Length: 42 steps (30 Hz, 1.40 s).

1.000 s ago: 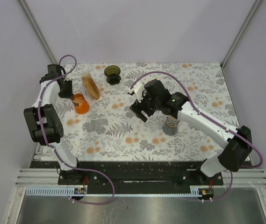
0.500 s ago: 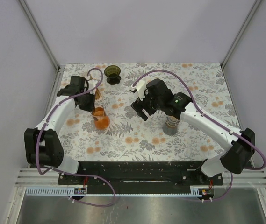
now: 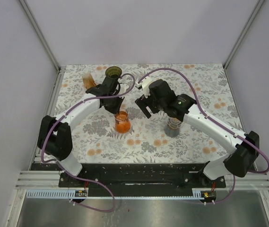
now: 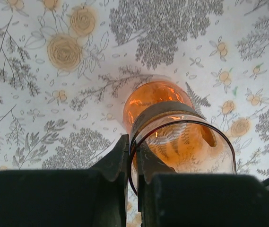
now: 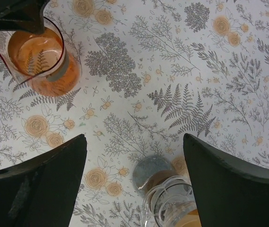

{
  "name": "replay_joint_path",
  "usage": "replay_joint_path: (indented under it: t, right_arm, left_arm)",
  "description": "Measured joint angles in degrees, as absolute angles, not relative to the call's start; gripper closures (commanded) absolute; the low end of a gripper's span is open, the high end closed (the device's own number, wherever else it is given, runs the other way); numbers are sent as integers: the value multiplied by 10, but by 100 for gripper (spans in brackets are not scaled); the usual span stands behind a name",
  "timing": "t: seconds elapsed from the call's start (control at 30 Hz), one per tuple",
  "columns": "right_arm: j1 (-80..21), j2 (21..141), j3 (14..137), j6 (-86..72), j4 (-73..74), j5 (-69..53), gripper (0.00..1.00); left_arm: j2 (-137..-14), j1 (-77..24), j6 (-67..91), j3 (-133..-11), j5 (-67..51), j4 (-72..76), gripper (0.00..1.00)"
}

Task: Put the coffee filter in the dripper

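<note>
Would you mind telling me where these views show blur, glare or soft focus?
Top external: even, soft light, sharp apart from the tan coffee filters, which look smeared. Left wrist: the left hand is a dark, soft foreground, and bright glints sit on the orange glass carafe. Right wrist: the tablecloth is crisp, the right hand dark and soft-edged.

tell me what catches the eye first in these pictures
The orange glass jug at mid-table, its rim pinched by the left arm's fingers. The right arm's fingers hang wide open just right of it, near a grey cup. The dark green dripper stands at the far edge.
</note>
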<state>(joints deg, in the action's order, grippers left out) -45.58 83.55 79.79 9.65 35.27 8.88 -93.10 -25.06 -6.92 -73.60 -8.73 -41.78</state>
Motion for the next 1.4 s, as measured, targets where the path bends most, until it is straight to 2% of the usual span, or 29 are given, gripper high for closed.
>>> replay_joint_path:
  t: [0.43, 0.63, 0.77, 0.87, 0.93, 1.1, 1.17, 1.23, 1.4]
  right_arm:
    - [-448, 844, 805, 34, 326, 101, 8]
    - [-445, 898, 827, -19, 288, 73, 12]
    - [-440, 945, 839, -51, 267, 37, 15]
    - [-437, 969, 840, -70, 255, 21, 16]
    - [-434, 980, 842, -79, 250, 13, 16]
    - [-428, 992, 851, -90, 245, -3, 16]
    - [-426, 992, 852, -91, 240, -8, 16]
    - [-425, 992, 852, -91, 238, -8, 16]
    - [-420, 986, 852, -91, 238, -8, 15]
  left_arm:
    - [-947, -259, 142, -726, -40, -327, 100]
    - [-947, -262, 257, -726, 18, -338, 99]
    - [-959, -269, 315, -759, 81, -397, 97]
    - [-977, -275, 343, -785, 108, -426, 88]
    - [-984, -281, 355, -794, 120, -435, 73]
    - [-997, -291, 367, -808, 125, -456, 68]
    - [-998, -292, 370, -812, 124, -463, 60]
    - [-996, -292, 373, -814, 125, -467, 48]
    - [-972, -292, 366, -828, 141, -473, 32]
